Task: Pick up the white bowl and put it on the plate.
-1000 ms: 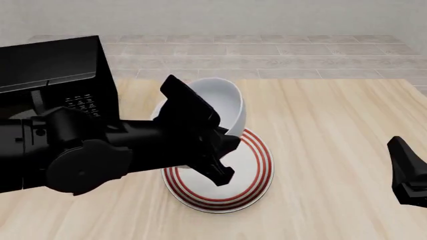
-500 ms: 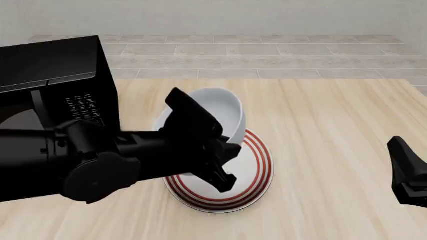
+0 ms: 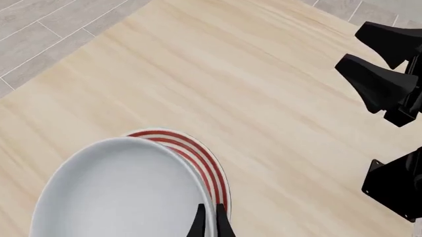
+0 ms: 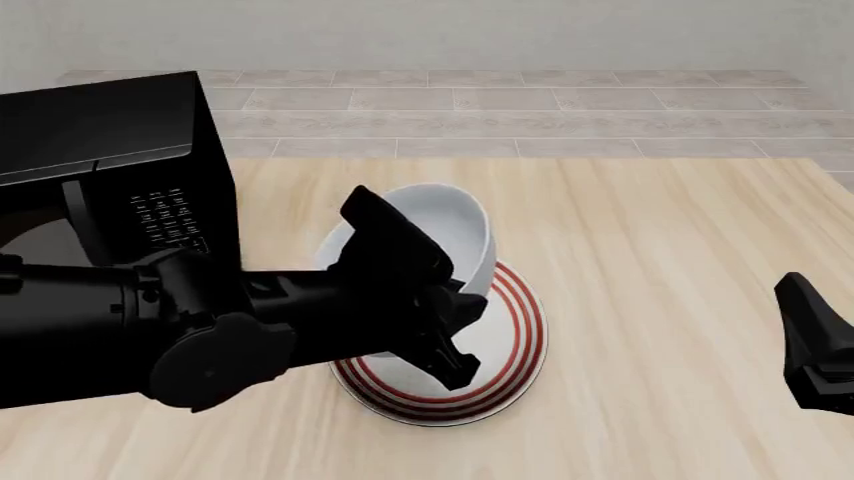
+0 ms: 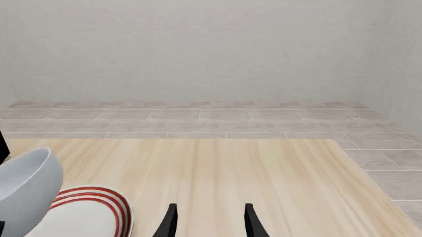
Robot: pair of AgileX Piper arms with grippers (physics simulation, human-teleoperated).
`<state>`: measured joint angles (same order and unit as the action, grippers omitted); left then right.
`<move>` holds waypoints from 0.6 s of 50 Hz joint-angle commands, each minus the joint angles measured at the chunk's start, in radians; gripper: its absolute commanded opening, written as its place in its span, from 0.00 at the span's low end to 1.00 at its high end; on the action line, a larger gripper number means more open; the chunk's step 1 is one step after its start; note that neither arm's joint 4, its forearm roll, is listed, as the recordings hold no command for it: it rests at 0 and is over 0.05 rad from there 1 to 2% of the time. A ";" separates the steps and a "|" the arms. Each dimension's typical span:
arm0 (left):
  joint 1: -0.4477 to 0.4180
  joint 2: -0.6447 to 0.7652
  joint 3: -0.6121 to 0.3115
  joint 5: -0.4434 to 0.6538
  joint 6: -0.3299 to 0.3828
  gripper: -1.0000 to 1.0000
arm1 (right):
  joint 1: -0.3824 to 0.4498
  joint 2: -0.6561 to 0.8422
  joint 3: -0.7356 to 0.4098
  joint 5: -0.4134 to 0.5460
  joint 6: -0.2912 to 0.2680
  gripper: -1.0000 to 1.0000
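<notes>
plate (image 4: 514, 330) left side hidden by left arm, right gripper (image 4: 817, 345) cut off

The surface (image 4: 667, 250) is a pale wood-grain top with streaks running away from the arms, its far edge meeting a grey tiled floor (image 4: 534, 100). A black microwave (image 4: 114, 165) stands on it at the far left, keypad facing inward. Just beside the microwave, toward the middle, lies the plate (image 4: 514, 340), flat and round, with three red rings around its rim. From the right wrist view the same plate (image 5: 99, 207) rests flat on the surface (image 5: 250, 168).
</notes>
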<state>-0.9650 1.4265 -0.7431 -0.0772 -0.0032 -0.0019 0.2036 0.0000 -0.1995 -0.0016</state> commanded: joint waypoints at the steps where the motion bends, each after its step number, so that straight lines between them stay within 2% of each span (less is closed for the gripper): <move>1: -0.003 -0.017 -0.031 0.041 -0.003 0.00 | -0.001 -0.022 0.000 0.022 0.000 1.00; 7: 0.001 0.024 0.002 -0.027 -0.002 0.00 | -0.001 -0.021 0.000 0.021 0.000 1.00; 12: 0.002 0.010 -0.030 0.021 -0.001 0.00 | -0.001 -0.021 0.000 0.022 0.000 1.00; 15: 0.002 0.040 -0.001 -0.036 -0.003 0.00 | -0.001 -0.022 0.000 0.022 0.000 1.00; 22: -0.003 0.040 -0.016 -0.009 -0.004 0.00 | -0.001 -0.022 0.000 0.022 0.000 1.00; 28: 0.003 0.072 0.008 -0.056 -0.008 0.00 | -0.001 -0.022 0.000 0.022 0.000 1.00; 30: 0.004 0.051 -0.018 -0.007 -0.007 0.00 | -0.001 -0.021 0.000 0.021 0.000 1.00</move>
<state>-0.9652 1.4940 -0.7386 -0.1220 -0.0121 -0.0018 0.2036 0.0000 -0.1994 -0.0016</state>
